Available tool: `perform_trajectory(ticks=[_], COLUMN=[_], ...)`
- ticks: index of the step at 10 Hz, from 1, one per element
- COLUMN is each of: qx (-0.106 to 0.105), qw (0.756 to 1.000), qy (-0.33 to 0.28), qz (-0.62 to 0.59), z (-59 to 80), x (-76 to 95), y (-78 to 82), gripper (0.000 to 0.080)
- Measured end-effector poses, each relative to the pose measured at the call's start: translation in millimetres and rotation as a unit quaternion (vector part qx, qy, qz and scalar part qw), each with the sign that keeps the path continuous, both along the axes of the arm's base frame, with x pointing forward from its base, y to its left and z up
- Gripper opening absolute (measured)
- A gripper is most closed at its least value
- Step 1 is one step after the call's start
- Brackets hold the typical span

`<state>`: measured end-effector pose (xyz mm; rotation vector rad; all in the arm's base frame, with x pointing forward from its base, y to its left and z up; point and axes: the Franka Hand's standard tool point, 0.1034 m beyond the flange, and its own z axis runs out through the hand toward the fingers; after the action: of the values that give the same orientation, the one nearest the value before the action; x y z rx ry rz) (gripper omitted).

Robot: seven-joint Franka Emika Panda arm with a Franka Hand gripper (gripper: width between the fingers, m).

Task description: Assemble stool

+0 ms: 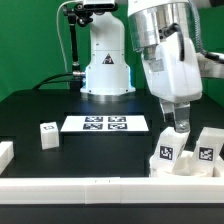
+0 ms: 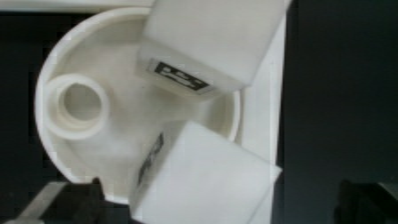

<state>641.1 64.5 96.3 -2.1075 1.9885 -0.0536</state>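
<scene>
The stool's round white seat (image 2: 80, 105) fills the wrist view, with a round hole in its face. Two blocky white legs stand on it: one tagged leg (image 2: 214, 50) and one nearer the camera (image 2: 205, 175). My gripper (image 2: 214, 205) is open, its dark fingers (image 2: 75, 198) wide on either side of the nearer leg. In the exterior view my gripper (image 1: 180, 126) hangs over the seat (image 1: 188, 168) at the exterior view's right front, right above the left of two tagged legs (image 1: 168, 153) (image 1: 207, 152). A loose tagged leg (image 1: 48, 134) lies at the exterior view's left.
The marker board (image 1: 105, 124) lies mid-table in front of the robot's base (image 1: 107, 70). A long white border rail (image 1: 100, 186) runs along the front edge. Another white rail piece (image 1: 5, 152) sits at the exterior view's left edge.
</scene>
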Motion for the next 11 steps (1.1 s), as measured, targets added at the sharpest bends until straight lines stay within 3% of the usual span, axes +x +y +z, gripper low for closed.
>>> perform_trajectory(ticks=[2,4,5,9,11], qx=[-0.048,-0.078,-0.088,-0.106,-0.118], qw=[0.989,0.956,0.935,0.894,0.859], qy=[-0.011,-0.029,-0.036,-0.046,-0.053], qz=[0.137,0.281,0.343,0.432,0.496], z=[-0.3,1.5,0.2,-0.4,-0.4], x=[-0.6,-0.4,-0.9,-1.0,-0.9], y=[0.8,3.3,3.9,1.8,0.2], gripper=[0.0648,0.0648,0.0648,0.0648,0.0648])
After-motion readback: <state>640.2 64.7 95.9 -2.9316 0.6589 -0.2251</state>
